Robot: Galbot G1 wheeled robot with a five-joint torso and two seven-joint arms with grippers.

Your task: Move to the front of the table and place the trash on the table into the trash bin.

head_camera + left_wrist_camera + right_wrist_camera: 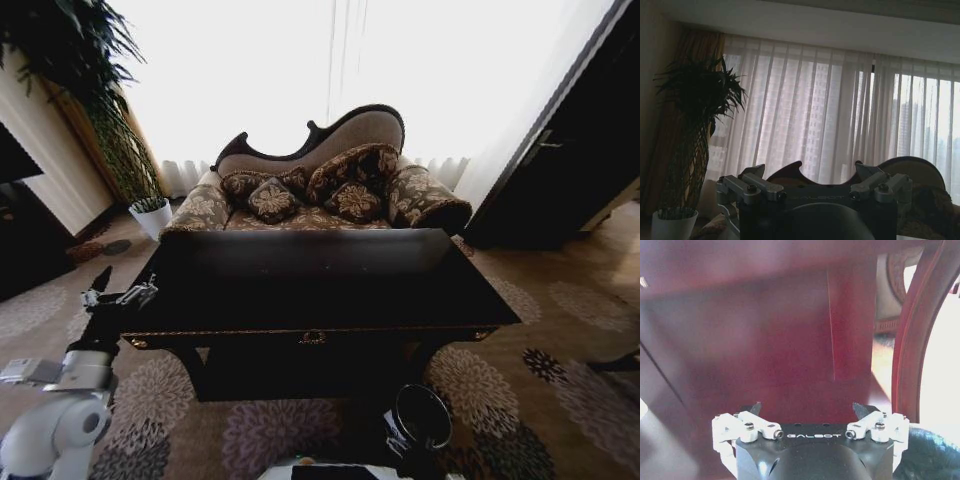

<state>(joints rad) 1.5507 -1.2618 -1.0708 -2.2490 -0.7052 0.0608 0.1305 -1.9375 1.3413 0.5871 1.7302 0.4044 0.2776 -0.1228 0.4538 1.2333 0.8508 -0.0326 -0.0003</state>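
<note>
I'm squared up at the front edge of the black table [330,290], so the drive looks done. Its glossy top shows me no bottle, can or paper wads, so the clearing seems finished too. The trash bin [420,415] sits on the carpet below the table's front right. Left gripper [118,294] hovers at the left edge, jaws open; right gripper [810,412] is low beside the bin, jaws open and empty.

glossy black wooden table [330,290]; patterned cloth sofa [320,190]
</note>
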